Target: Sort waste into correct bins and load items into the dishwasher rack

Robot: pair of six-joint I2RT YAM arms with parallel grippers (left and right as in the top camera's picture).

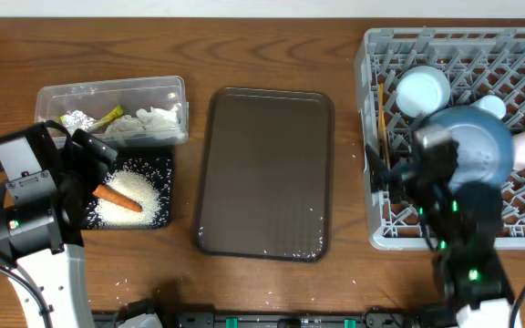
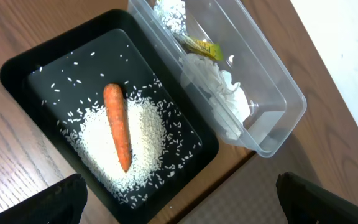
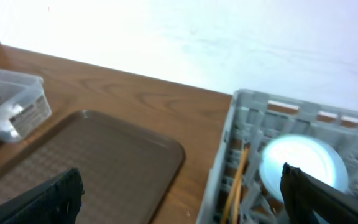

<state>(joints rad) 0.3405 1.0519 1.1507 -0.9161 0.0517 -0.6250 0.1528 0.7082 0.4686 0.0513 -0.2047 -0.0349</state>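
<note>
- The left gripper point(image 2: 179, 183) hangs with its two dark fingers point(image 2: 48, 202) spread wide apart, gripping nothing.
- Directly below and ahead of it lies the shallow black rectangular bin point(image 2: 27, 74).
- In that bin a heap of white rice grains point(image 2: 148, 134) spreads under a small orange carrot point(image 2: 118, 127), which lies on top of the rice. Loose grains are scattered around them.
- Beyond the bin, further from the left gripper and touching the bin's long side, stands the clear plastic rectangular tub point(image 2: 278, 93).
- The tub holds crumpled silver foil point(image 2: 171, 14), a small yellow-green packet point(image 2: 202, 45) and crumpled white tissue point(image 2: 219, 93), in a row.
- The right gripper point(image 3: 180, 174) is also parted wide, its fingers at the two lower corners of the wrist view.
- It hovers over the left edge of the large square grey plastic rack point(image 1: 454, 35).
- Ahead of it, toward its right finger, a pair of thin wooden chopsticks point(image 3: 237, 180) stands between pegs, just beside the small light-blue bowl point(image 3: 300, 162).
- The large round blue bowl point(image 1: 477, 146) sits in the rack beside the right arm, with a small whitish cup point(image 1: 492, 107) at its far edge.
- The flat brown serving tray point(image 1: 262, 173) lies to the right gripper's left, between the two arms.
</note>
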